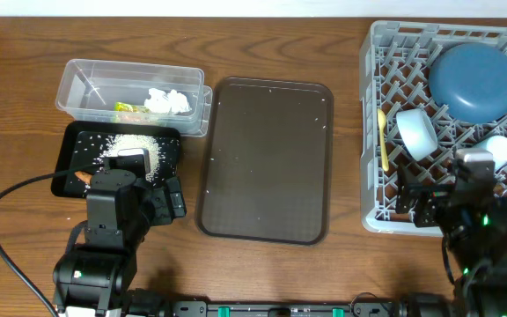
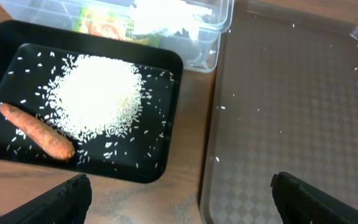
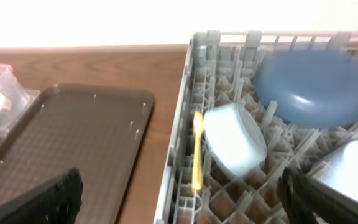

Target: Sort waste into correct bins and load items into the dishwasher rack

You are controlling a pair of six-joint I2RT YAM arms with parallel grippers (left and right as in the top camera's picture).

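I am working over a brown wooden tabletop with a bright white backdrop behind it. My left claw (image 2: pixel 182 204) hangs released, fingers spread and holding nothing, over the near lip of the black tray (image 2: pixel 157 74). In that tray lie the rice heap (image 2: pixel 98 96) and the carrot stick (image 2: pixel 36 132). Just beyond it, the clear tub (image 1: pixel 82 84) holds the tissue (image 1: pixel 167 100) and the yellow-green wrapper (image 1: pixel 127 111).

My right claw (image 3: pixel 182 202) is likewise spread and empty above the near-left corner of the rack (image 1: pixel 372 114). Inside are the spoon (image 3: pixel 196 155), bowl (image 3: pixel 235 140), plate (image 3: pixel 312 87) and a pale cup (image 3: pixel 353 168); the pink cup I can just pick out at the far right edge.

I judge the sort nearly finished, with only scattered grains (image 2: pixel 217 159) dotting the brown tray (image 1: pixel 267 158). To close well I'd lift both arms straight up, clear of tray lip and pegs, so nothing gets nudged.

The wrapper carries print, too blurred to read. No other writing shows.
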